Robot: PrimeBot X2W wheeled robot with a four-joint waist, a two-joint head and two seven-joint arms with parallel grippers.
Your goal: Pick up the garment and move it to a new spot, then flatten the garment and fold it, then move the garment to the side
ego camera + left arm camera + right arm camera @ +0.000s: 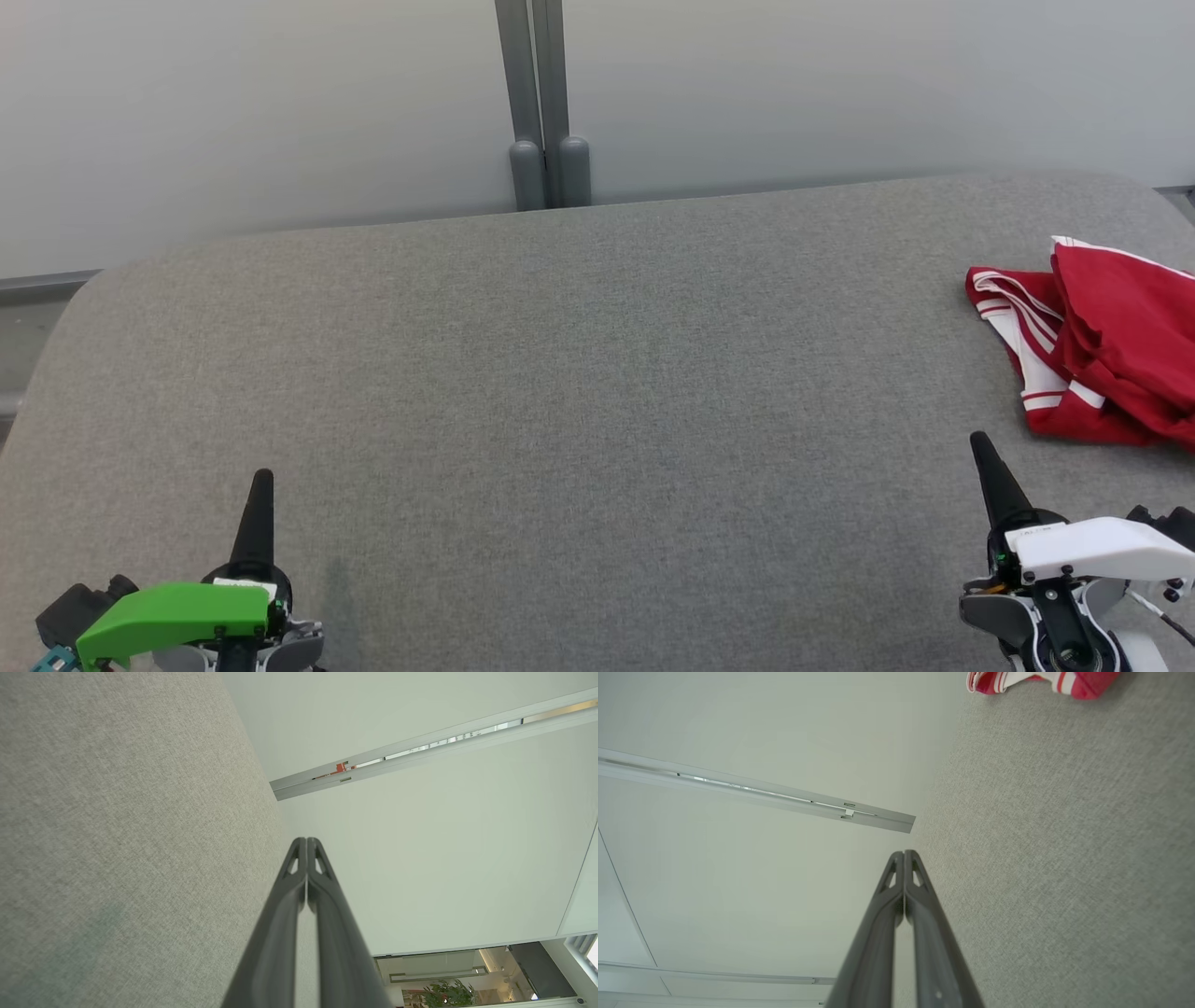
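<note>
A red garment (1111, 350) with white stripes lies crumpled at the far right of the grey fabric surface (579, 392), partly cut off by the head view's right edge. Its striped edge (1031, 681) also peeks in at the top of the right wrist view. My right gripper (980, 443) is shut and empty, low at the right, a short way in front of the garment and not touching it. At the lower left my left gripper (263, 478) is shut too, holding nothing. Both wrist views show the fingers pressed together: left gripper (307, 841), right gripper (904, 854).
The padded grey surface has rounded far corners and ends at a pale wall (280, 103). A grey double post (546, 103) stands behind its far edge, near the middle. A wide stretch of bare fabric lies between the two grippers.
</note>
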